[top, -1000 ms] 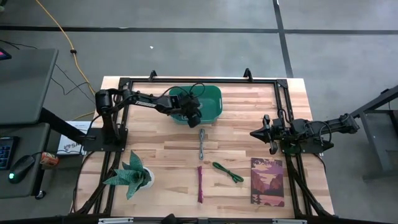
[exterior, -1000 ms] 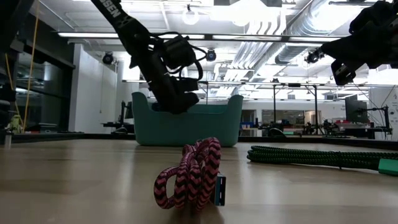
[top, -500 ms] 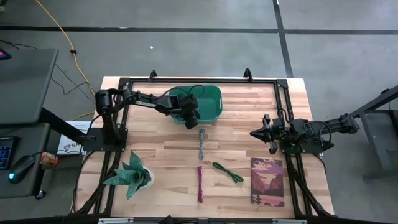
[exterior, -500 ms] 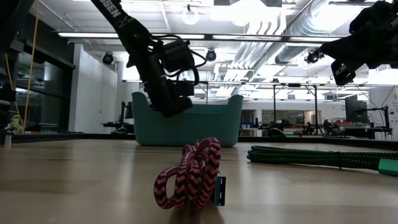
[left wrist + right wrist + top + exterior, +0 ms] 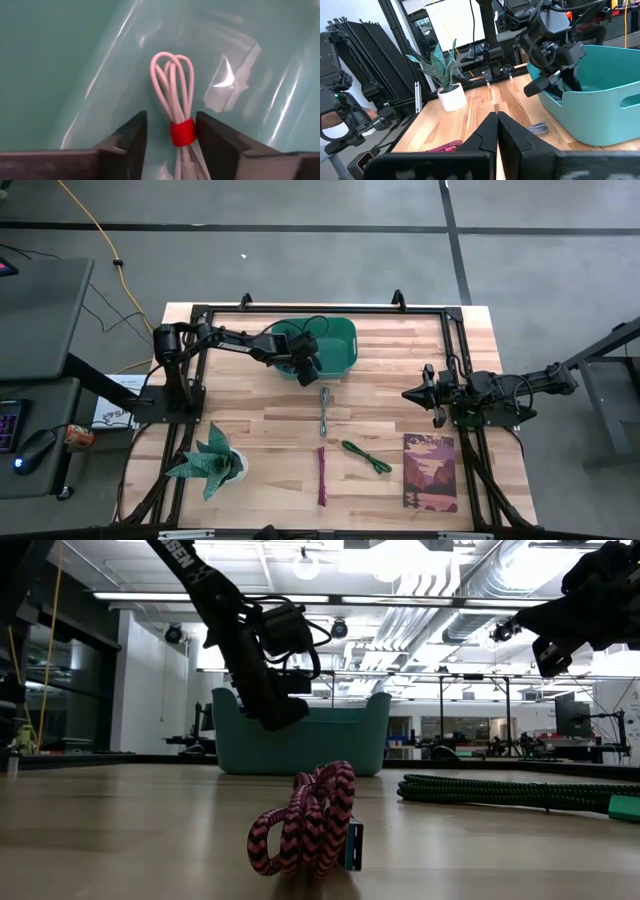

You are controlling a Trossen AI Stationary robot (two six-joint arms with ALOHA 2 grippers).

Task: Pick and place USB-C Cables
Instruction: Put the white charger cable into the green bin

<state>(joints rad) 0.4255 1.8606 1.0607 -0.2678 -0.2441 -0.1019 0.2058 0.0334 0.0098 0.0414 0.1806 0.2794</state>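
Note:
A white USB-C cable [image 5: 172, 95], bundled by a red band, lies on the floor of the teal bin [image 5: 342, 345]. My left gripper [image 5: 171, 135] reaches into the bin over its near left wall, open, one finger on each side of the bundle. On the table lie a grey cable [image 5: 326, 408], a maroon cable [image 5: 321, 475] and a green cable [image 5: 366, 456]. My right gripper [image 5: 408, 394] hovers shut at the table's right, holding nothing. My left gripper stands open around the white cable, level with its red band [image 5: 182, 134]. A gap shows on one side of the band. The other finger [image 5: 212, 137] is very close to it, and I cannot tell whether it touches.
A potted plant [image 5: 212, 460] stands at the near left. A book [image 5: 430, 472] lies at the near right. A black frame [image 5: 300, 308] runs along the table's far and side edges. Bare wood shows between the bin and the loose cables.
My left gripper has shifted a little toward the table's left and near edges, at the bin's near left wall. The cables on the table have stayed where they were.

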